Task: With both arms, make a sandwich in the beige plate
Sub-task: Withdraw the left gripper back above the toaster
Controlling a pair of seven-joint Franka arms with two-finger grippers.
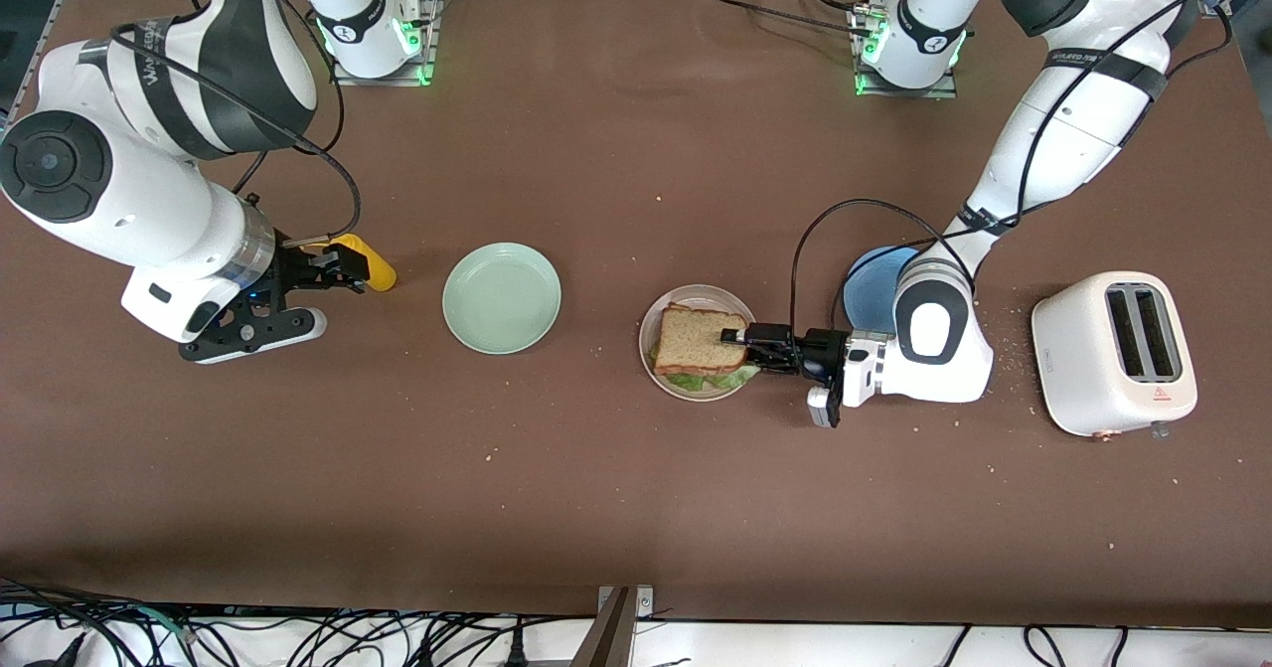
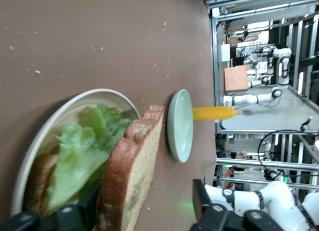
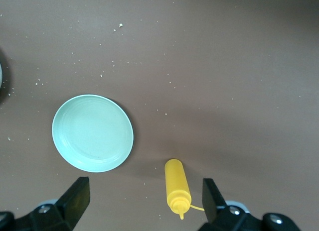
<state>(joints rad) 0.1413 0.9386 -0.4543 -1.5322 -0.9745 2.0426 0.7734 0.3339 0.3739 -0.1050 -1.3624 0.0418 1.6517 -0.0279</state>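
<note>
The beige plate (image 1: 696, 294) holds the sandwich: a brown top bread slice (image 1: 694, 339) lying on green lettuce (image 1: 711, 381), with a lower slice (image 2: 37, 178) under it. My left gripper (image 1: 740, 341) reaches in level at the plate's edge toward the left arm's end and is open. In the left wrist view its jaws (image 2: 147, 203) straddle the top slice's (image 2: 132, 176) edge: one finger (image 2: 84, 208) lies against the lettuce (image 2: 82, 151) side, the other (image 2: 204, 201) stands well clear of the bread. My right gripper (image 1: 338, 267) hangs open over a yellow bottle (image 1: 366, 261), holding nothing.
A mint-green plate (image 1: 502, 297) sits between the bottle and the beige plate. A blue plate (image 1: 874, 284) lies partly under the left arm. A white toaster (image 1: 1113, 349) stands at the left arm's end. The yellow bottle (image 3: 178, 187) lies flat under the right gripper (image 3: 144, 193).
</note>
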